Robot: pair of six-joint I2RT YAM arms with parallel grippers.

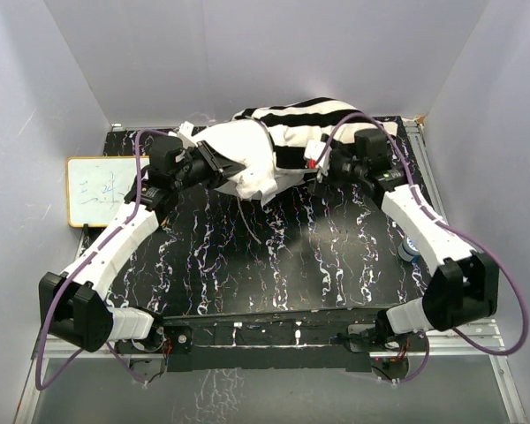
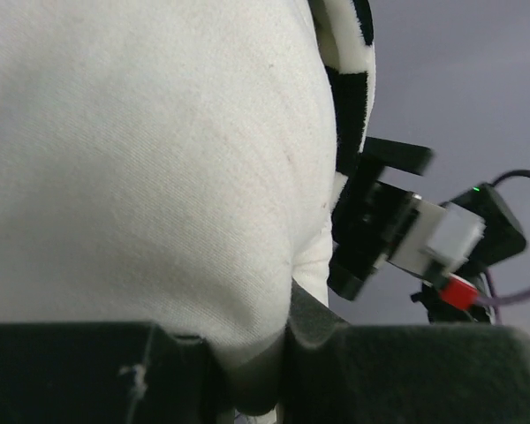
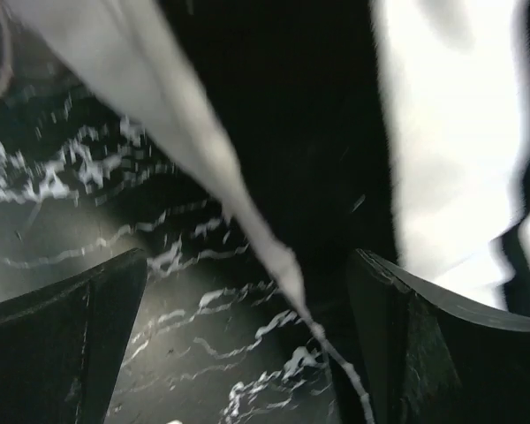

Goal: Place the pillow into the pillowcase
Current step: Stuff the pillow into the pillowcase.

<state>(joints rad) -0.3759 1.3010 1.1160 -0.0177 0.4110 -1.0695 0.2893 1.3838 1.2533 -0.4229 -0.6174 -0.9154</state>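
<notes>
The pillow [image 1: 247, 168] lies lengthwise along the far edge of the table [image 1: 274, 265]. Its right end sits inside the striped pillowcase [image 1: 311, 117] and its left end is bare. The left gripper [image 2: 256, 375] pinches that bare white end narrowly. The right gripper [image 3: 247, 353], nearer the case's mouth, stands wide, with a loose fabric edge hanging ungripped between its jaws.

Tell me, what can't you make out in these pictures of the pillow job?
- Top view: how far the pillow reaches inside the pillowcase; the striped cloth itself covers it.
- Top view: the whiteboard writing is too small to read.
- Right wrist view: blurred, so whether the open right end effector touches cloth is unclear.
- Left wrist view: the pillow fills much of the frame, hiding the table.
</notes>
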